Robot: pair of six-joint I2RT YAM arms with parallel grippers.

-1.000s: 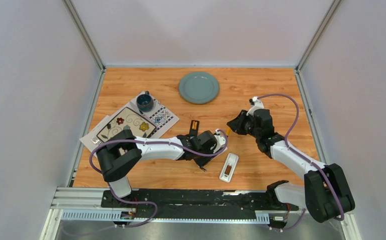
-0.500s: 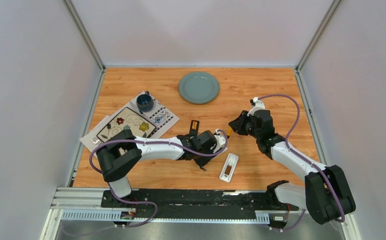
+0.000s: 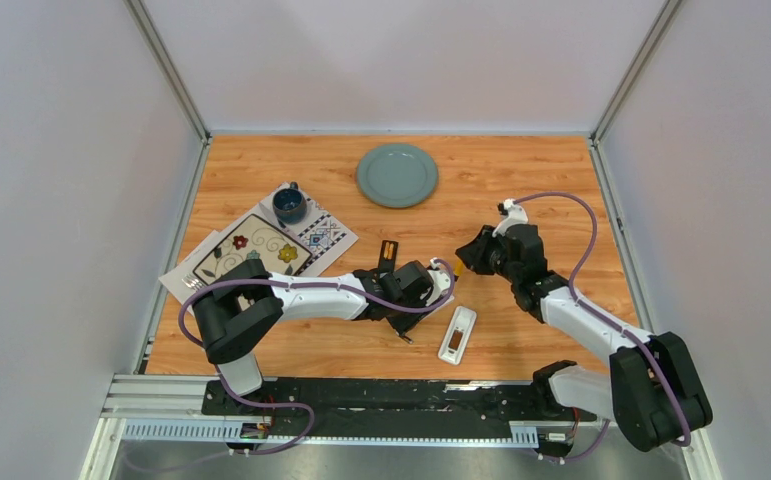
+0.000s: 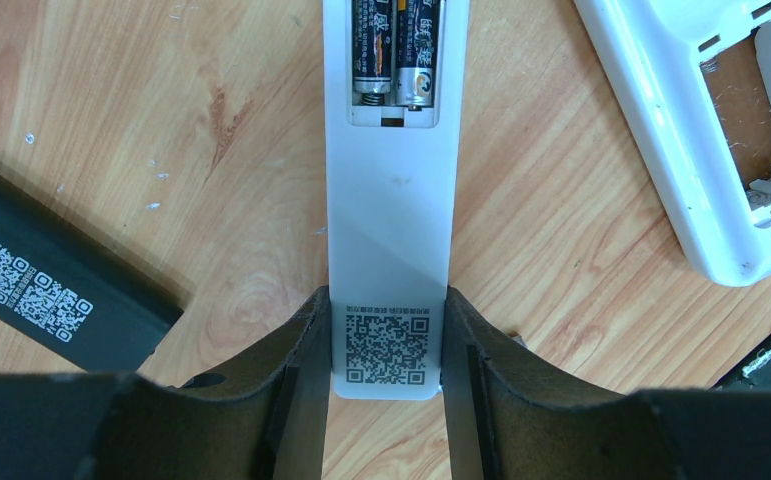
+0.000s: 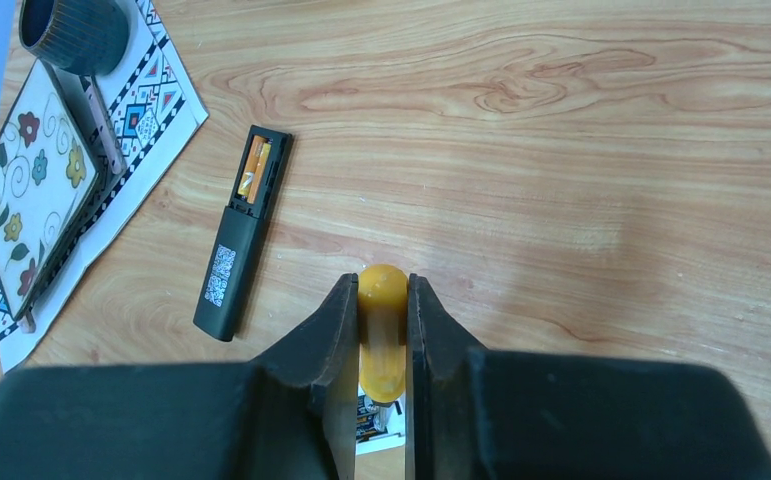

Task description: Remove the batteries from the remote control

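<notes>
My left gripper point(image 4: 388, 300) is shut on the QR-code end of a white remote point(image 4: 391, 230) that lies back up on the table. Its open compartment holds two dark batteries point(image 4: 393, 50). My right gripper point(image 5: 382, 285) is shut on a yellow-handled screwdriver point(image 5: 382, 340), which points down at those batteries point(image 5: 369, 422). In the top view the left gripper point(image 3: 423, 292) and right gripper point(image 3: 466, 258) sit close together at mid-table, with the screwdriver point(image 3: 457, 268) between them.
A second white remote point(image 3: 457, 334) with an empty compartment point(image 4: 746, 120) lies to the right of the held one. A black remote point(image 5: 241, 235) with orange batteries point(image 5: 254, 170) lies to the left. A green plate point(image 3: 397, 175), a dark mug point(image 3: 289, 205) and patterned mats point(image 3: 251, 255) are farther back.
My right gripper with the screwdriver has shifted slightly left and nearer, toward the held remote. The left arm has not moved.
</notes>
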